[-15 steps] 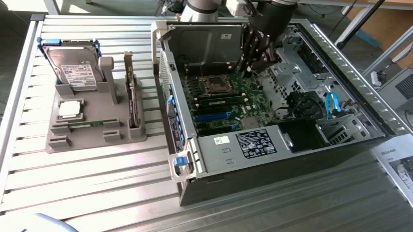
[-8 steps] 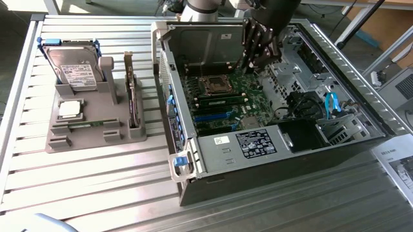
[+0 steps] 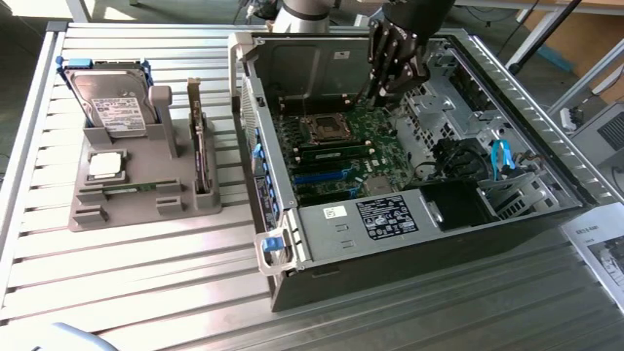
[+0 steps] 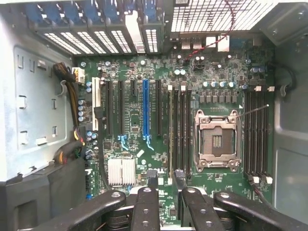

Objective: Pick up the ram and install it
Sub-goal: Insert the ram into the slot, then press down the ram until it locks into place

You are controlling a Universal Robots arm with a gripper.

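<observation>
Finds the gripper (image 3: 395, 86) part open and empty above the motherboard (image 3: 363, 167) in the open case (image 3: 419, 256), its upper part cut off at the far edge. Leaves the ram (image 3: 130, 188) hard to read: a thin green strip sunk in the near slot of the grey holder (image 3: 146, 213), well apart on the exterior view's left, chips indistinct. Cannot settle whether the pale line in one memory slot (image 4: 170, 134) is a stick's edge.

Counter (image 3: 146, 285): ribbed bare metal, brushed, shiny. Holder (image 3: 127, 212), left of frame: matt grey plastic. Case (image 3: 292, 69), centre: dull grey sheet metal. Board (image 4: 219, 183): glossy green laminate. Pincer (image 4: 166, 179): smooth matt black.
</observation>
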